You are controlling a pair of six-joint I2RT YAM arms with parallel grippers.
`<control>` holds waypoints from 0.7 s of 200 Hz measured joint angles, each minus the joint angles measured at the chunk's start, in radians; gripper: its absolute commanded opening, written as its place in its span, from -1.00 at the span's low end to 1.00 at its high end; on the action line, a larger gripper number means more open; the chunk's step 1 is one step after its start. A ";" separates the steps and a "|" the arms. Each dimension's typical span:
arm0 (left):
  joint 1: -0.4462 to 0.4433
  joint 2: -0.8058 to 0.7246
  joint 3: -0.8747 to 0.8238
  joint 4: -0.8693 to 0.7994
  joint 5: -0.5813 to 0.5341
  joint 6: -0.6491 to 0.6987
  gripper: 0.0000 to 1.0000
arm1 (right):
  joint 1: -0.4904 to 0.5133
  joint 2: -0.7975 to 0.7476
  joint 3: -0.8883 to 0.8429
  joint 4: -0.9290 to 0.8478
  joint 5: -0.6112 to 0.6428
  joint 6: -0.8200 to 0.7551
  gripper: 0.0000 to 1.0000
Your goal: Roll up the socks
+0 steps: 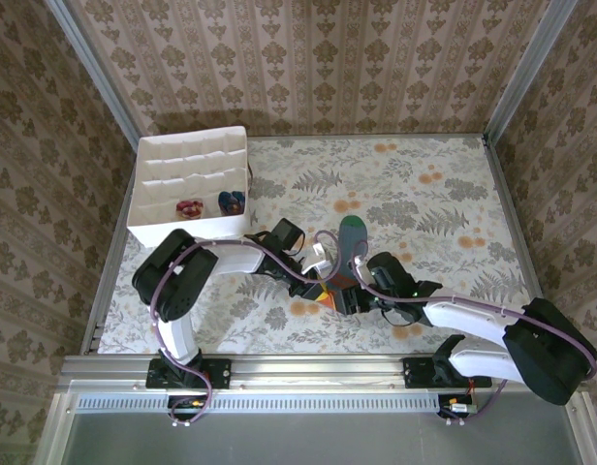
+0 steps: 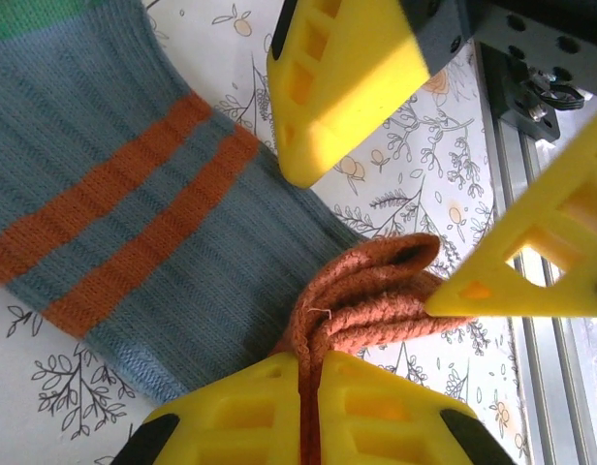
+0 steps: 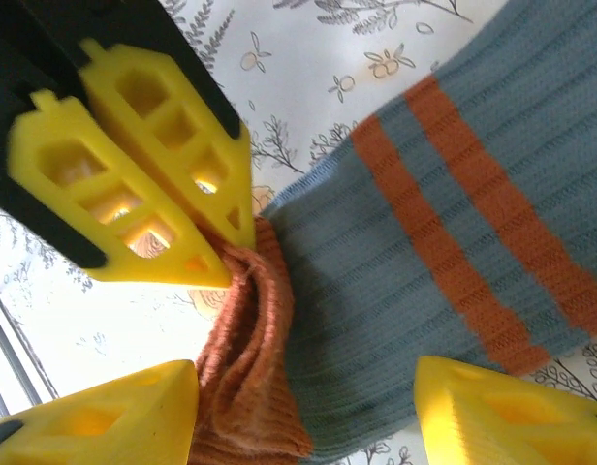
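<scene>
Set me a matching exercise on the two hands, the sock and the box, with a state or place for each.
1 left hand
2 right hand
3 grey-blue sock
4 white box

A open, fingers on either side of the orange cuff
B far left of the table, two bundles inside
C shut on the orange cuff
D spread flat mid-table

Pairs: 1-C, 2-A, 3-D, 4-B

One grey-blue sock (image 1: 354, 232) with two orange stripes (image 2: 114, 252) on the one table (image 1: 444, 194). Two rolled socks, a reddish roll (image 1: 190, 207) and a blue roll (image 1: 232, 201), in one white box (image 1: 187, 160) at ten o'clock. Two hands: left hand (image 2: 313, 378), right hand (image 3: 306, 387).
</scene>
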 measured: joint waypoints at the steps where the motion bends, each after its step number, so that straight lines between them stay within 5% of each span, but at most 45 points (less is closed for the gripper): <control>1: 0.000 0.002 0.002 0.000 0.000 0.000 -1.00 | 0.001 0.000 0.001 0.000 0.000 0.000 0.21; 74: 0.000 0.051 0.046 -0.018 -0.023 -0.019 -1.00 | 0.018 0.016 0.031 -0.001 0.008 0.000 0.19; 115: 0.000 0.051 0.047 -0.018 -0.027 -0.027 -1.00 | 0.031 0.135 0.104 -0.050 0.053 0.011 -0.37; 140: 0.000 0.051 0.046 -0.015 -0.034 -0.026 -1.00 | 0.031 0.175 0.141 -0.101 0.121 0.045 -0.36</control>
